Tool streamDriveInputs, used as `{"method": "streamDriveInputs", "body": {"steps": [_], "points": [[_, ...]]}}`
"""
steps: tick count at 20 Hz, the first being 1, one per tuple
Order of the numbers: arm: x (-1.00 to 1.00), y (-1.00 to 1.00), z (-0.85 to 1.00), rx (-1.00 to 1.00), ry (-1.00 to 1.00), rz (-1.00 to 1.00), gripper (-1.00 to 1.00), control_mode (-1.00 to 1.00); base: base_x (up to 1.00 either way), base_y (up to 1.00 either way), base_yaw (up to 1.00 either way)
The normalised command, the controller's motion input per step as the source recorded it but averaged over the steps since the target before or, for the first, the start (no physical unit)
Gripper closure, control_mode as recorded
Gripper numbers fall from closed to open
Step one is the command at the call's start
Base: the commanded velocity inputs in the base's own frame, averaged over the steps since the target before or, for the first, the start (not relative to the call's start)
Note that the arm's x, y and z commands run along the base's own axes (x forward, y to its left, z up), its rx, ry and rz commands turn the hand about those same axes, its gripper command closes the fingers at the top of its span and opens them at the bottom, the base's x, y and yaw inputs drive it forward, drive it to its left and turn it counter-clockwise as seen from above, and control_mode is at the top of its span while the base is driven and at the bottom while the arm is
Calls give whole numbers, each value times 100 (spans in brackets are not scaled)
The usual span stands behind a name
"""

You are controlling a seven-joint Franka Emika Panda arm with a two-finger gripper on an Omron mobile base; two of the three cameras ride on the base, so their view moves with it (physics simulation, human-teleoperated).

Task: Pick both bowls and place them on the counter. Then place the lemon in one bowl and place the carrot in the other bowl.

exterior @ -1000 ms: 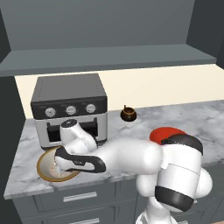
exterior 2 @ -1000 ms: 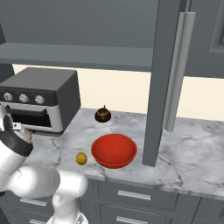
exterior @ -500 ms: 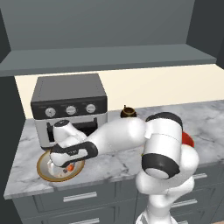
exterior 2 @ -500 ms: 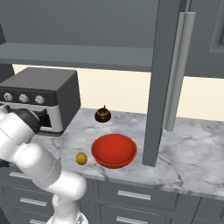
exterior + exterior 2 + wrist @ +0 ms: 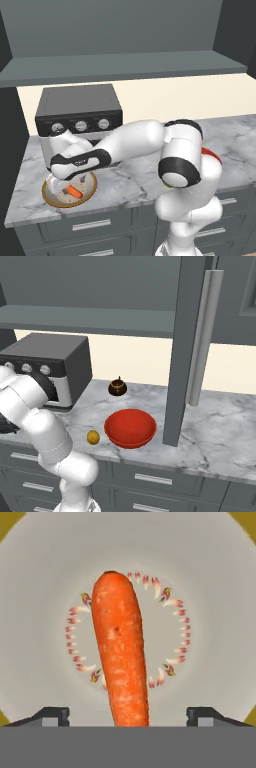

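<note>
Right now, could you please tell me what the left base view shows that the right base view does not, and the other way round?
The left base view has the cream bowl with the carrot lying in it, under the arm's hand. The right base view has the lemon on the counter beside the whole red bowl, plus the small dark pot. Both share the marble counter, the toaster oven and the grey shelf.

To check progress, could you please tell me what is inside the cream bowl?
The carrot lies in the cream bowl; the arm covers the bowl's far side.
</note>
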Motion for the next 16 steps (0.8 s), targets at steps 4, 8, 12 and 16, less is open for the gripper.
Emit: {"method": "streamDriveInputs", "body": {"steps": [4,8,12,16], "points": [[-49,-66,12,1,-4,-23,-100,-100,0,0,0],[-64,-80,-4,6,-10,-26,-100,-100,0,0,0],[-56,-89,0,7,-8,-25,-100,-100,0,0,0],[-45,-96,0,5,-4,-26,-100,-100,0,0,0]]}}
